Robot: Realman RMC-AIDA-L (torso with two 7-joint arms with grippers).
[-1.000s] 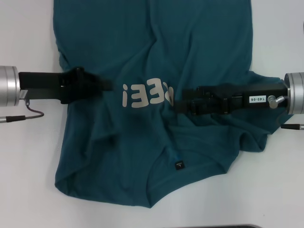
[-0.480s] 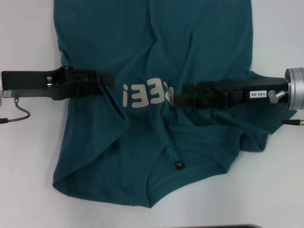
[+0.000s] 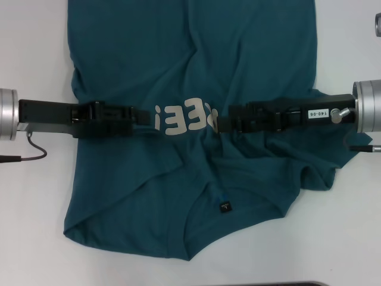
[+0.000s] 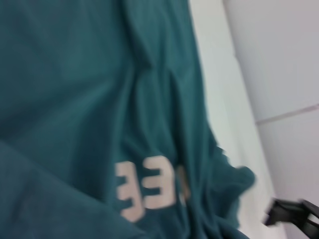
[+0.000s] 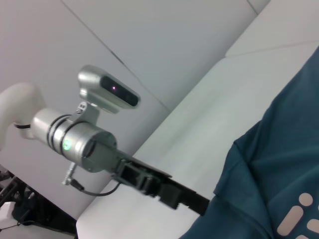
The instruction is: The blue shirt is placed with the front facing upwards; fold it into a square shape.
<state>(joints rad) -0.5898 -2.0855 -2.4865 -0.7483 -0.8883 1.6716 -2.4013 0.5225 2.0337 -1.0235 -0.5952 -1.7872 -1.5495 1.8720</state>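
Teal-blue cotton fills my head view: the shirt [image 3: 190,119] lies front up on the white table [image 3: 36,238], collar and black tag [image 3: 224,207] nearest me at 6 o'clock, hem running off at 12. Across the middle, off-white letters [image 3: 183,118] sit between my two grippers. The left gripper [image 3: 140,116] reaches in from 9 o'clock, the right gripper [image 3: 225,124] from 3 o'clock, both low over wrinkled cloth. The right pair of jaws is apart; I cannot tell whether the left pair is apart or together. To fold well, I judge each side needs a firm pinch through one layer only, then an even, level carry inward so the edges align.
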